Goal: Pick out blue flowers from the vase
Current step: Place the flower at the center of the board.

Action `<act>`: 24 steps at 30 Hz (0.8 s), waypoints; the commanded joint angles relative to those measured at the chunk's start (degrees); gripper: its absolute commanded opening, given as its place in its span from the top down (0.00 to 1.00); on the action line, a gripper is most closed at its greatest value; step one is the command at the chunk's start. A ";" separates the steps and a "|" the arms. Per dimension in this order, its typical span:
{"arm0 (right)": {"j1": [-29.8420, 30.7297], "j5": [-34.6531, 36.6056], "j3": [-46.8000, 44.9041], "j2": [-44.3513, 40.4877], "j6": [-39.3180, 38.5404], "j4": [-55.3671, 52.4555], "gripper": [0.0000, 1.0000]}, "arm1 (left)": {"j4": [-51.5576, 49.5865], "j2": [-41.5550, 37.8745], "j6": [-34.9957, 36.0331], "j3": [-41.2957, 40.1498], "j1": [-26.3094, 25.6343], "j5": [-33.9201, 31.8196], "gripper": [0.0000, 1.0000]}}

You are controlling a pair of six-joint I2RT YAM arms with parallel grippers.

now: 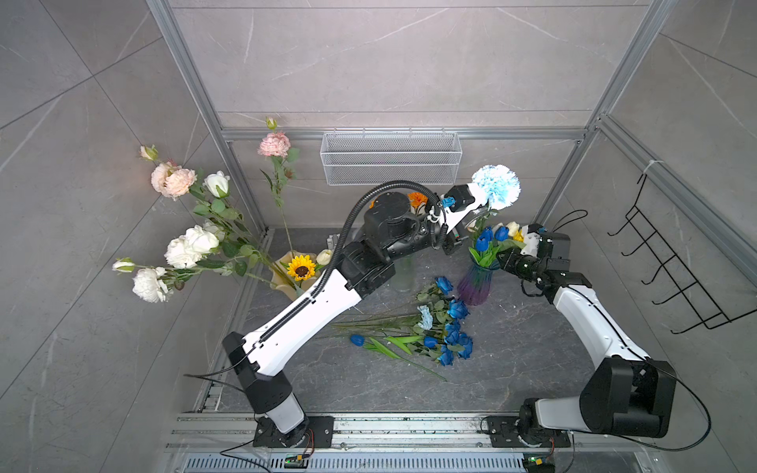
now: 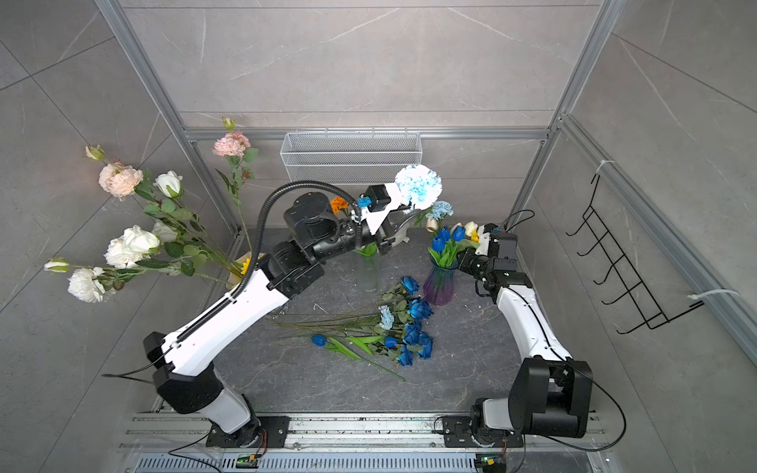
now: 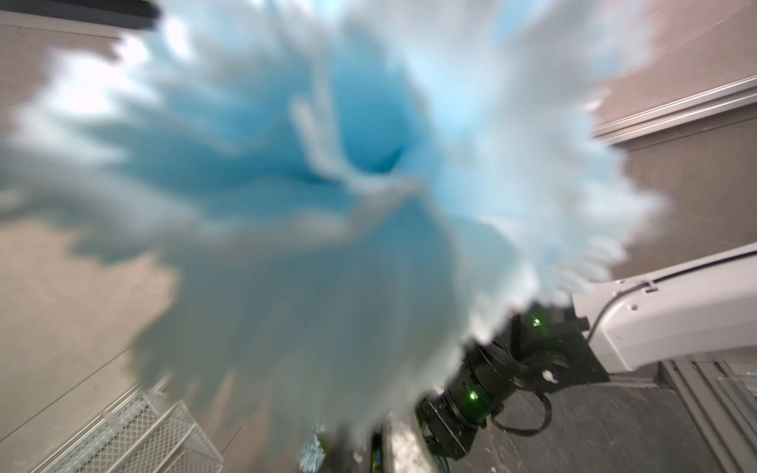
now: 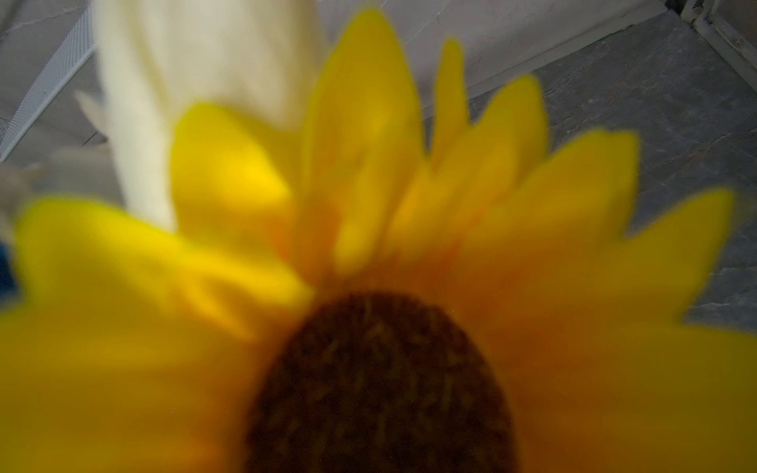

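L gripper (image 1: 482, 197) raised, jaws closed on stem of pale blue carnation (image 1: 496, 186), bloom just past the tips. Bloom fills L wrist view, blurred. R gripper (image 1: 515, 246) sits low among blooms in purple vase (image 1: 477, 286). Jaws hidden, can't tell width. R wrist view blocked by sunflower (image 4: 491, 245) and white bloom (image 4: 196, 82). Blue tulips (image 1: 491, 235) stand in that vase. Pile of blue flowers (image 1: 448, 327) lies on table (image 1: 524, 368) beside vase, stems toward L arm.
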 commanded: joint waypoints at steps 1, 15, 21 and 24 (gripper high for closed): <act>0.27 0.76 2.66 0.17 -0.78 -2.08 0.81 | -13.88 -9.30 5.67 -3.60 -0.14 -7.95 1.00; 0.27 0.22 3.77 0.17 -1.59 -3.40 0.81 | -33.76 -15.84 19.67 -28.85 -0.27 -32.20 1.00; 0.28 0.13 4.51 0.34 -1.78 -3.81 0.81 | -35.84 -6.33 16.99 -31.86 -0.20 -30.27 1.00; 0.27 0.22 4.43 0.34 -1.94 -3.87 0.81 | -35.92 -0.01 15.42 -30.81 0.22 -29.46 1.00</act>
